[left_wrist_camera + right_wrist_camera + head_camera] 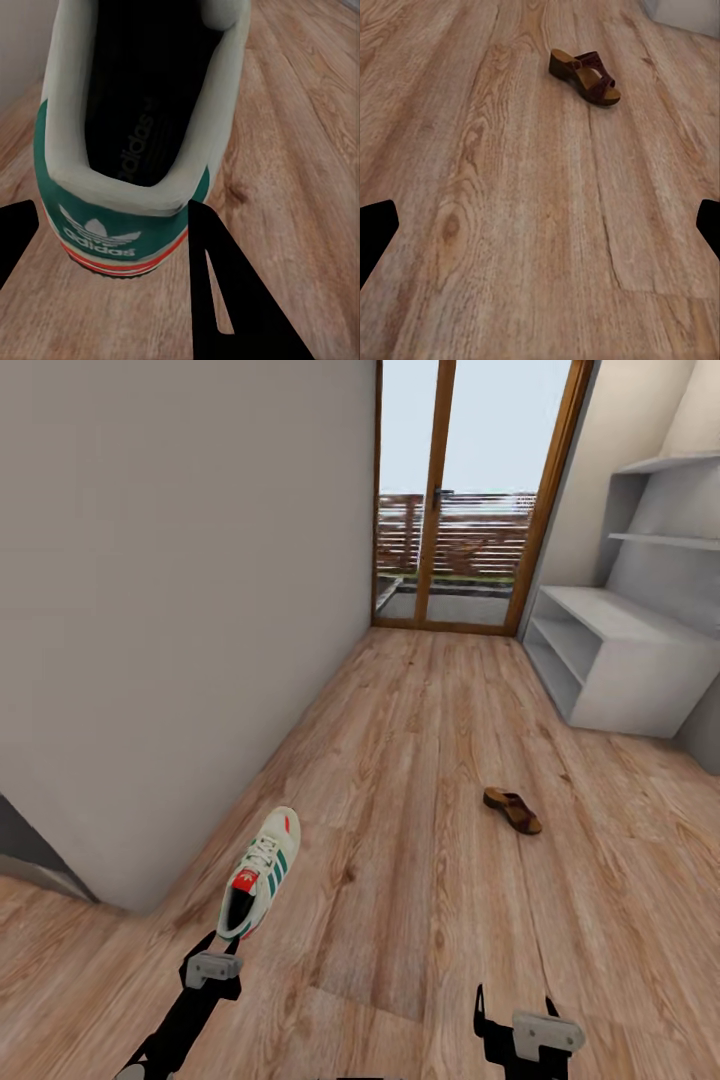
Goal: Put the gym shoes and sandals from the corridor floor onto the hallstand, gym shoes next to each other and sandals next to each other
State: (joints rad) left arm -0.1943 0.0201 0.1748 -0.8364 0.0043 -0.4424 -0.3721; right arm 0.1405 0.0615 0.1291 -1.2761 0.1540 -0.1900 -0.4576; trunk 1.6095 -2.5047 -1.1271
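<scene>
Cream sneaker (258, 873) clamped at its heel in left gripper (213, 967), off the floor (420, 880). Right gripper (516, 1028) open, empty. Sandal (512, 809) mid-floor; rack (610, 660) bare. Nothing placed.

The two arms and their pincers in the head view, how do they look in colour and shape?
Both arms are black. The left pincer and the right pincer each carry a light grey block with small dark screw holes. The right one has two thin, black, pointed fingers. No cables or markings can be seen.
</scene>
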